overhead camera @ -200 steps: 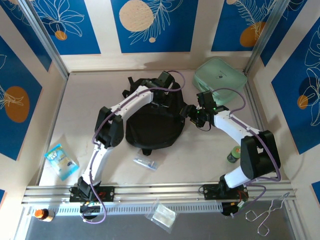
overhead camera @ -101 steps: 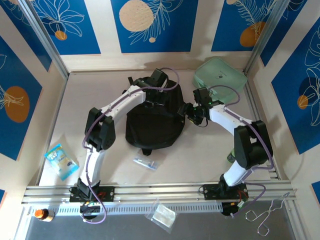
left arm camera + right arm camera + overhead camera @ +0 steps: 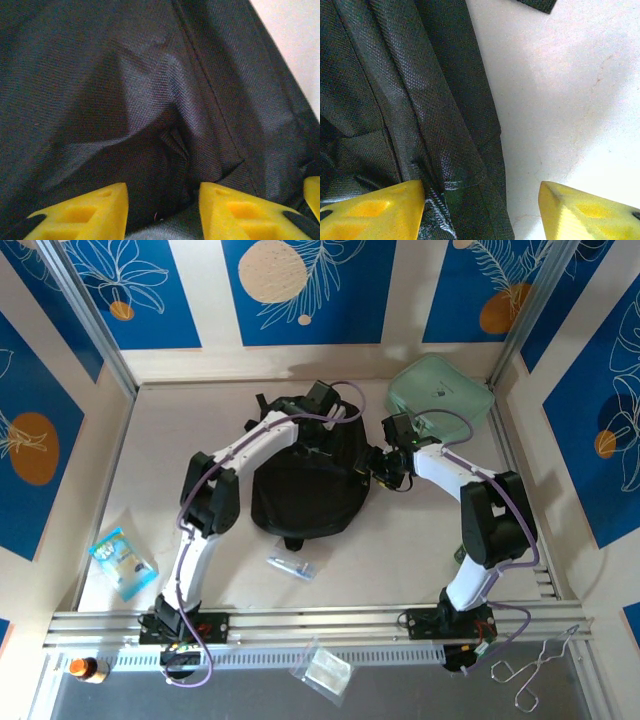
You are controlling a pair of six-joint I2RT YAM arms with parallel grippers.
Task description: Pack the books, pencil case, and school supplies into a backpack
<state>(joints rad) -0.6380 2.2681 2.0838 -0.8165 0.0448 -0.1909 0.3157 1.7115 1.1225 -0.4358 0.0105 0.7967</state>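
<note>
The black backpack (image 3: 300,495) lies in the middle of the table. My left gripper (image 3: 324,428) hovers over its top end; in the left wrist view the left gripper (image 3: 162,210) is open, with a fold of backpack fabric (image 3: 125,100) bulging between the yellow fingers. At the bag's right edge, my right gripper (image 3: 377,466) is open. In the right wrist view the right gripper (image 3: 482,210) straddles the backpack's edge (image 3: 435,130), one finger by the zip and the other over bare table. The pencil case (image 3: 122,562) lies far left near the front. The books are out of view.
A big mint-green case (image 3: 440,390) sits at the back right. A small clear item (image 3: 290,565) lies in front of the backpack. Off the table's front edge are a clear bag (image 3: 327,670), an orange-capped bottle (image 3: 85,668) and metal tongs (image 3: 535,672).
My left gripper has opened over the backpack's top. The right gripper has slid a little left onto the bag's edge, and its elbow has swung back.
</note>
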